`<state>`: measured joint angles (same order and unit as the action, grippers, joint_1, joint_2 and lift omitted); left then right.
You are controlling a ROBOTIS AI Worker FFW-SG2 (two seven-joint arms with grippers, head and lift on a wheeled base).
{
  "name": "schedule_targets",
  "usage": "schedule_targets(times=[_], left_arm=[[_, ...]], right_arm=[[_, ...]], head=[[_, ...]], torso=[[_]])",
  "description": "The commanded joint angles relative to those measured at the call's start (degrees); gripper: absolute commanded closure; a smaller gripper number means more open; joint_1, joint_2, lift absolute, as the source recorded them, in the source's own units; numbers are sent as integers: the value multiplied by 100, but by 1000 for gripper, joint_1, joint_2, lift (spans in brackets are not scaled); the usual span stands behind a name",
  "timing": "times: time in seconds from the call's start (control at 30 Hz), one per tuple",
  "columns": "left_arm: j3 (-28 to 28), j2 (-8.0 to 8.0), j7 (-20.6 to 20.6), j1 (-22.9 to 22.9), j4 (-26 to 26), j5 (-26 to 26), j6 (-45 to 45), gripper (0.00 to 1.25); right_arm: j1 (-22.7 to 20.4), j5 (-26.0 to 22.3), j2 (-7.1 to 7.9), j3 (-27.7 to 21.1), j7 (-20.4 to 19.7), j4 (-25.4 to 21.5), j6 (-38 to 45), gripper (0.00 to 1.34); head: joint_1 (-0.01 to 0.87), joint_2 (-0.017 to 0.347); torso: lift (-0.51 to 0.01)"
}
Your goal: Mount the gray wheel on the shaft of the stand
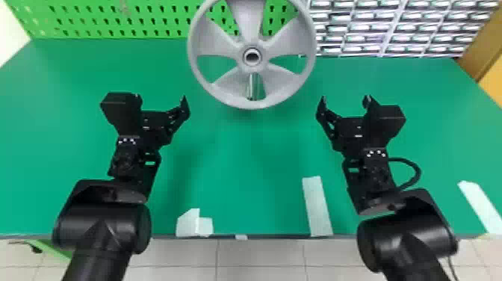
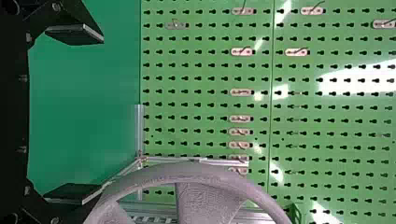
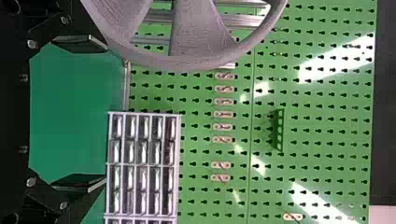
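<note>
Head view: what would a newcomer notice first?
Probably the big gray wheel, facing the robot at the far middle of the green table. Then the open black left gripper and right gripper, flanking it from nearer the robot. Behind stands the bright green pegboard.

Wheel (image 1: 253, 67) before pegboard (image 1: 106, 21), drawers (image 1: 392, 28) at right

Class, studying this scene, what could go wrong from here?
The black two-fingered left gripper and right gripper both stand open, clear of the gray five-spoked wheel, so it may slip if poorly seated; seating isn't clear. They also flank it, so an inward swing might knock it.
</note>
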<state>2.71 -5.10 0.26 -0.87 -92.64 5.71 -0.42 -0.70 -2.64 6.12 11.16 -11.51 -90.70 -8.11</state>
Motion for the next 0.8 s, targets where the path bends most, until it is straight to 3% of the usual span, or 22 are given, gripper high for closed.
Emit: schedule_targets(times=[0.0, 0.77], left_arm=[[-7, 0, 0, 0, 0, 26, 7, 157], [-16, 0, 0, 26, 0, 53, 7, 157]], right_arm=[[0, 9, -14, -8, 0, 0, 3, 295], [8, 9, -23, -8, 0, 0, 3, 295]], head=[[865, 52], [865, 52]], torso=[[-101], [-101]])
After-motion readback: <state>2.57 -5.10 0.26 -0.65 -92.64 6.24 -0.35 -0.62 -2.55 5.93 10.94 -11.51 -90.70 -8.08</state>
